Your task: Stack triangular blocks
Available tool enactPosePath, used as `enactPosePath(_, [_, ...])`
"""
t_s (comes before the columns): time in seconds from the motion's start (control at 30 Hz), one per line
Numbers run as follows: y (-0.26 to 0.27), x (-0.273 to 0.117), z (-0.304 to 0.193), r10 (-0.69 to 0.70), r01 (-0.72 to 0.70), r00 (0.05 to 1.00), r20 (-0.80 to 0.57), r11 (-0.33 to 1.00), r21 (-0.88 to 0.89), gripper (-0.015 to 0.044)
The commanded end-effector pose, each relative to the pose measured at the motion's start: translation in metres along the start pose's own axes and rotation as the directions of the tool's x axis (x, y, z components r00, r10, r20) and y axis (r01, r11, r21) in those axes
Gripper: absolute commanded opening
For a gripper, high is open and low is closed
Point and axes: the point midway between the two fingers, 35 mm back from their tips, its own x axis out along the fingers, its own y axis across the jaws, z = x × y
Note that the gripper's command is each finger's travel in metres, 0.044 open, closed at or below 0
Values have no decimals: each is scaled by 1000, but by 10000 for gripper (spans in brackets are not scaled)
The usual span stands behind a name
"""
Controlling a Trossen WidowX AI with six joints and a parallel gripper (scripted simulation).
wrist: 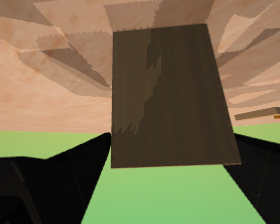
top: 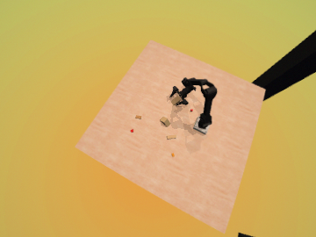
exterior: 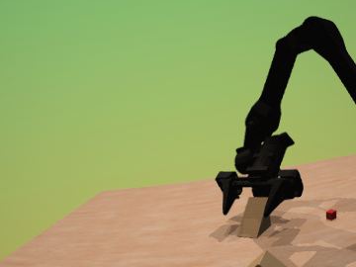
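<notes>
One tan triangular block [top: 175, 99] [exterior: 253, 219] [wrist: 170, 95] stands steeply tilted, with its lower end on the table [top: 132, 85] [exterior: 148, 220]. My gripper [top: 178, 96] [exterior: 247, 211] [wrist: 156, 134] is open, with its fingers wide on either side of the block's upper part; I cannot tell whether they touch it. The other triangular block [top: 165, 121] [exterior: 267, 259] lies apart from it on the table, nearer the table's middle; the exterior view shows only its tip at the bottom edge.
Two small tan pieces [top: 138, 117] [top: 171, 137] [wrist: 255, 114] lie on the table. There are also two small red cubes [top: 132, 130] [top: 191, 110] [exterior: 331, 214] and an orange bit [top: 172, 154]. The arm's base [top: 202, 126] stands right of the blocks.
</notes>
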Motion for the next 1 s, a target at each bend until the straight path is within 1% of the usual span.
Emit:
enactPosePath(0.0, [2, -5, -9, 1, -1, 1000, 1, 1000, 1, 440])
enactPosePath(0.2, [1, -49, -84, 0, 0, 1000, 0, 1000, 0, 440])
enactPosePath(0.37, [1, -50, -85, 3, -3, 1000, 0, 1000, -4, 440])
enactPosePath(0.4, [4, -48, -84, 3, -2, 1000, 9, 1000, -29, 440])
enactPosePath(0.47, [3, -33, -88, -72, 78, 995, 62, 991, -110, 440])
enactPosePath(0.57, [-3, -2, -98, -224, 273, 955, 194, 920, -282, 440])
enactPosePath(0.63, [-9, 18, -105, -307, 402, 908, 287, 832, -383, 440])
enactPosePath(0.73, [-20, 47, -116, -398, 581, 811, 430, 641, -502, 440])
enactPosePath(0.87, [-37, 82, -132, -446, 757, 649, 616, 300, -581, 440])
enactPosePath(0.97, [-53, 106, -145, -423, 821, 519, 743, 6, -571, 440])
